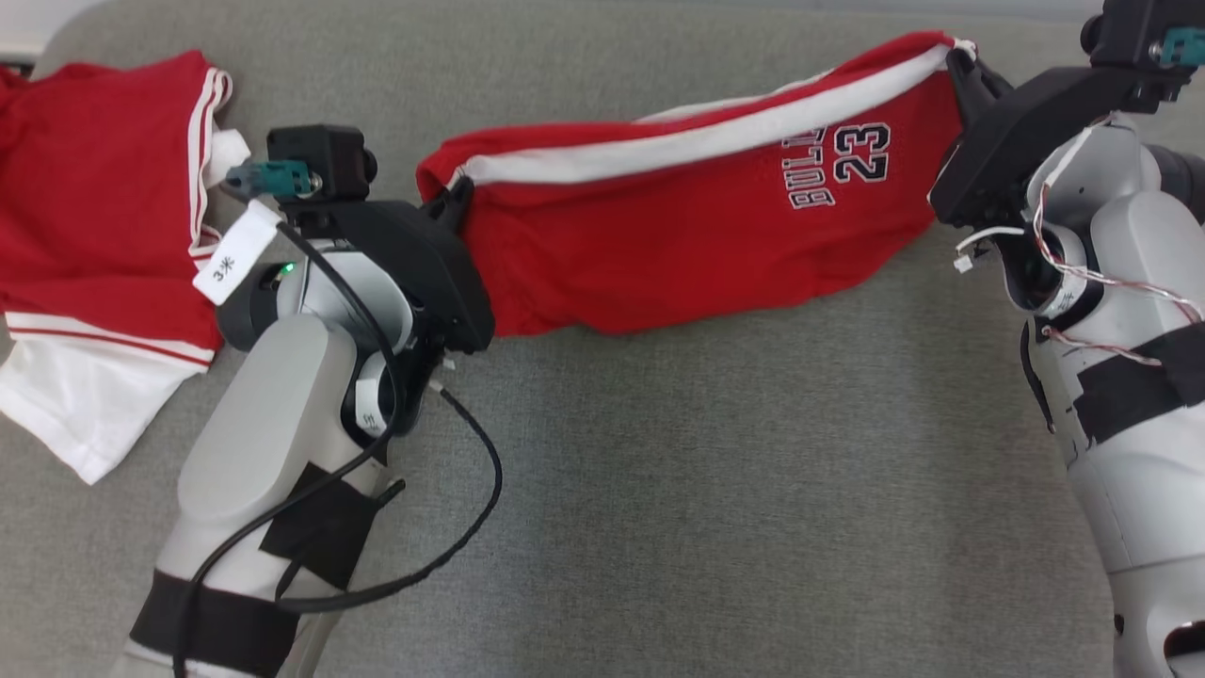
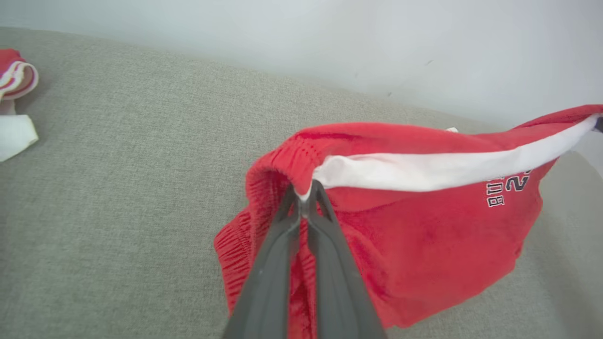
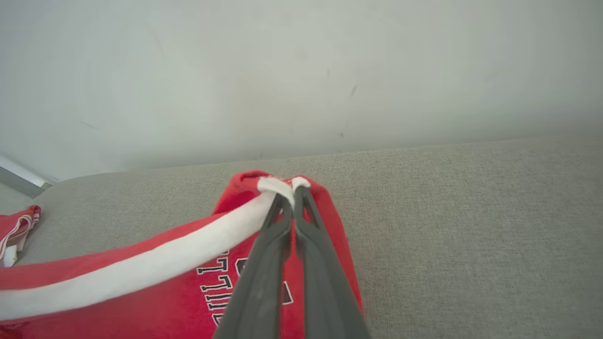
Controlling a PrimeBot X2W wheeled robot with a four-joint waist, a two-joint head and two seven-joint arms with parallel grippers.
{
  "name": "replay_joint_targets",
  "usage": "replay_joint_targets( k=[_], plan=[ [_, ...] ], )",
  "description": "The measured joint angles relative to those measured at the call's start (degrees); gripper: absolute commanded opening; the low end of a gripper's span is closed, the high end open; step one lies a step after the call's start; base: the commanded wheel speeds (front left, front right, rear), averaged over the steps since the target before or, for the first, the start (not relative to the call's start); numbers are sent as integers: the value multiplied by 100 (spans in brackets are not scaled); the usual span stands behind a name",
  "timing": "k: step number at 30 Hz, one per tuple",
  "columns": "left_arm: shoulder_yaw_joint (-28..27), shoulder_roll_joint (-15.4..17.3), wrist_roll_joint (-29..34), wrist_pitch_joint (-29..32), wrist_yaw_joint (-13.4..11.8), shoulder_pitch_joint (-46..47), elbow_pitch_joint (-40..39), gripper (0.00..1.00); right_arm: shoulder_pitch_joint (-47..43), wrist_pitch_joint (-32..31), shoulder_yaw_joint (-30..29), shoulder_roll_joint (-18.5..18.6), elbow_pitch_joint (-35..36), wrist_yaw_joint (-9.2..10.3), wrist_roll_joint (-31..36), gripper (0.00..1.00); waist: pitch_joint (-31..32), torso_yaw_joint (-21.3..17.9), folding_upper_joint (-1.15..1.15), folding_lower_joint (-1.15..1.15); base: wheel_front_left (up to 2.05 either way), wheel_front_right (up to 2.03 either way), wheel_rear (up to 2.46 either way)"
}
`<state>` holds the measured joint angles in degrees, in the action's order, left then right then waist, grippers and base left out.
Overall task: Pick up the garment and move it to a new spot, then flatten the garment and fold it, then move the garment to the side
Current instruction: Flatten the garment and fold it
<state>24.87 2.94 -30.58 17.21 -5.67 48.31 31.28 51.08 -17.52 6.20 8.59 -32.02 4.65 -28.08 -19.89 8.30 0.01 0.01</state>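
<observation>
Shorts of red cloth, with a white stripe along the top edge and the print "BULLS 23", hang stretched between the two grippers over a grey fabric surface, and their lower edge sags down onto it. At the far left of the head view a second garment, red with white trim and a white panel, lies spread on the same surface, well apart from the shorts. Just right of it comes the left arm, with a white label and a black cable looping off its forearm. The left gripper pinches the left end of the shorts; in the left wrist view its fingers meet at the tips and the gripper is clamped on the bunched elastic waistband where the white stripe begins. From there the shorts run up to the right, taut along the stripe and loose below. At the upper right of the head view the right gripper grips the other end, higher than the left. In the right wrist view that gripper is pressed together on the white end of the stripe, the shorts trailing off to the left, with a pale wall behind.
</observation>
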Motion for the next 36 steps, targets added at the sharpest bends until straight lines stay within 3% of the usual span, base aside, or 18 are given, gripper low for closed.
replay_joint_targets(
  k=[2, 3, 4, 5, 6, 17, 24, 28, 36],
  plan=[
    [-13, -45, 13, -94, -38, 112, 136, 0, 122, 49, -4, -30, -172, 13, 0, 2, -111, 54, 0, 0, 0, 0, 0],
    [-14, -62, 15, -131, -38, 158, 183, 0, 163, 100, -3, -49, -244, 13, 0, 43, -162, 82, 0, 0, 0, 0, 0],
    [-5, -77, 16, -172, -37, 194, 250, 41, 207, 118, -8, -76, -335, 13, -4, 100, -209, 109, 0, 0, 0, 0, 0],
    [10, -87, 34, -209, -38, 236, 330, 95, 236, 162, -10, -104, -380, 5, -16, 100, -252, 138, 0, 0, 0, 0, 0],
    [14, -96, 47, -261, -38, 269, 380, 100, 258, 205, -9, -125, -424, -13, -19, 100, -291, 165, 0, 0, 0, 0, 0],
    [76, -107, 126, -965, 3, 527, 975, 100, 631, 833, -8, -225, -993, -454, -216, 100, -350, 334, 0, -1, 0, 0, 0],
    [515, -110, 211, -1330, 527, 272, 1116, 100, 298, 958, 136, 81, -1379, -755, -90, 100, -30, 325, 0, -1, 0, 0, 0],
    [744, -113, 298, -1425, 695, -78, 1270, 100, -33, 1065, 141, 231, -1602, -777, -5, 100, 235, 304, 0, -2, 0, 0, 0],
    [954, -96, 370, -1471, 824, -641, 1466, 100, -443, 1104, 307, -133, -1940, -820, -7, 100, 757, 170, -2, -3, 0, 0, 0]
  ],
)
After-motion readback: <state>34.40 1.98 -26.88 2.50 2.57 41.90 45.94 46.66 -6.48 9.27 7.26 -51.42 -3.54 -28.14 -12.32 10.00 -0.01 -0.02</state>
